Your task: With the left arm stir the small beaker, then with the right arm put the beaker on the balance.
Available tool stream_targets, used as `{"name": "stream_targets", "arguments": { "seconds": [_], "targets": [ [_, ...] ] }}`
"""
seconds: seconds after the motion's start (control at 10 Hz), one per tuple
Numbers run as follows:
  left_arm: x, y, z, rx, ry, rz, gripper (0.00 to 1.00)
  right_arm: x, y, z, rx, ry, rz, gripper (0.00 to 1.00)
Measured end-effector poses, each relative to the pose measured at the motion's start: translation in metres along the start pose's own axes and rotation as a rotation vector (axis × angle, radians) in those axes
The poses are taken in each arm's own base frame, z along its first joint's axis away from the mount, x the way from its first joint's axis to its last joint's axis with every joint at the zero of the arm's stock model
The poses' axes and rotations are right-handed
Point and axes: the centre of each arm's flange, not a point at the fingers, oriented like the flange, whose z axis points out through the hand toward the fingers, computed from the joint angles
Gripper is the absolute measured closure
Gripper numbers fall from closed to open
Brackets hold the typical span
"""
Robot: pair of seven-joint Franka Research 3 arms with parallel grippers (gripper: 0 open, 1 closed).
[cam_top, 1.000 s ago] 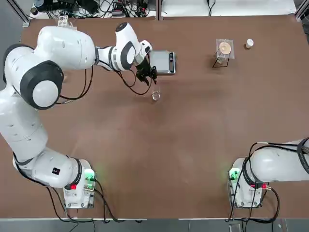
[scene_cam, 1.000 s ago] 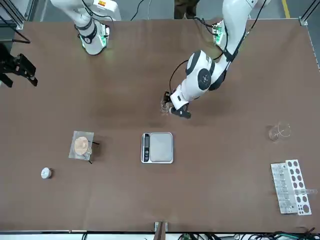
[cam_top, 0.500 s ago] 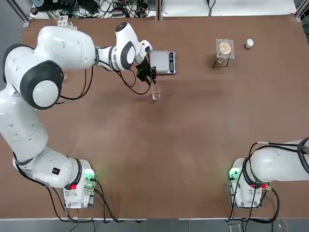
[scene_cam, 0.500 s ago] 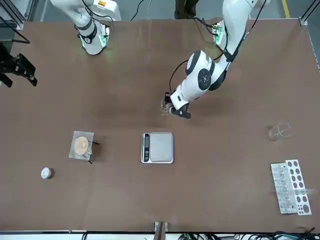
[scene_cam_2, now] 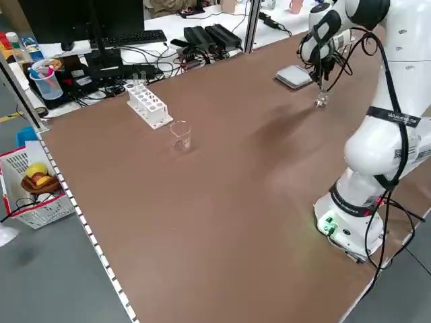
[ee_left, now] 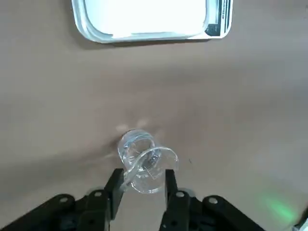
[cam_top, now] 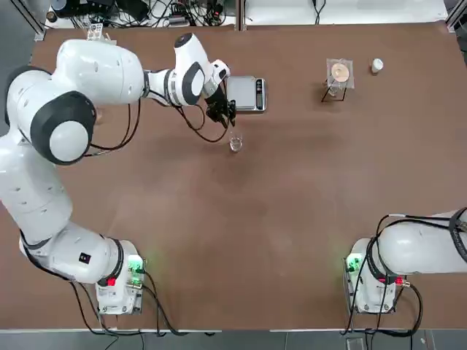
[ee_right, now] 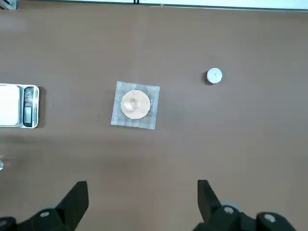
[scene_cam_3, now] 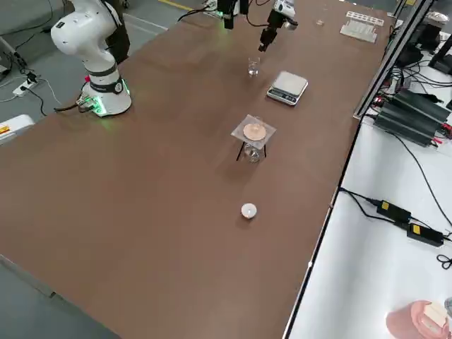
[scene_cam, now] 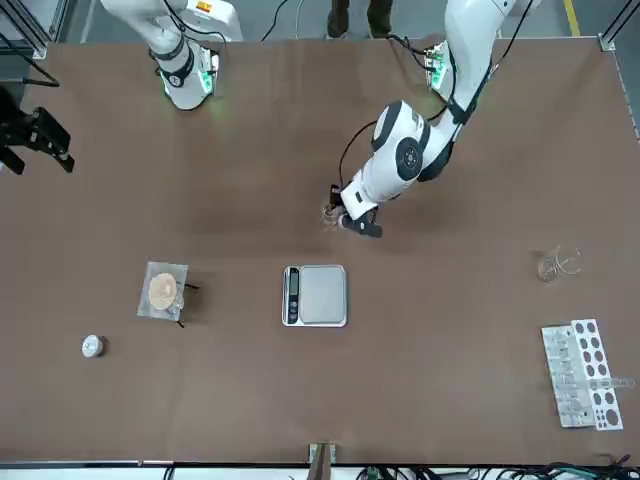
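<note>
Two dark fingers (ee_left: 113, 187) of the left gripper (ee_left: 140, 185) are bracketing the tiny clear glass small beaker (ee_left: 139, 153), closed on its rim and holding it.
It is held in the grip, not standing free; beyond the fingertips the flat silver-grey square balance (ee_left: 151, 18) is waiting, while the right gripper (ee_right: 142, 204) is hanging spread wide, well apart.

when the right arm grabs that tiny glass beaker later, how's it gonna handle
The small beaker is clear glass, so probably rigid, smooth and somewhat slippery between the fingers. It looks tiny beside the balance, so likely very light and easy to knock over. Thin glass could crack under a hard squeeze.
</note>
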Motion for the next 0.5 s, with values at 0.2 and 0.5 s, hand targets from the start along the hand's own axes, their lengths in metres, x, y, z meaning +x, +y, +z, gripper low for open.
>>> {"name": "stream_targets", "arguments": {
  "seconds": [0.2,0.5],
  "targets": [
    [0.0038,-0.0003,0.002,0.001,0.002,0.008,0.57,0.0,0.0003,0.0,0.0,0.0,0.0,0.0],
    [0.0088,-0.0002,0.0045,0.001,0.004,0.015,0.57,0.0,0.0005,0.0,0.0,0.0,-0.011,0.0]
  ]
}}
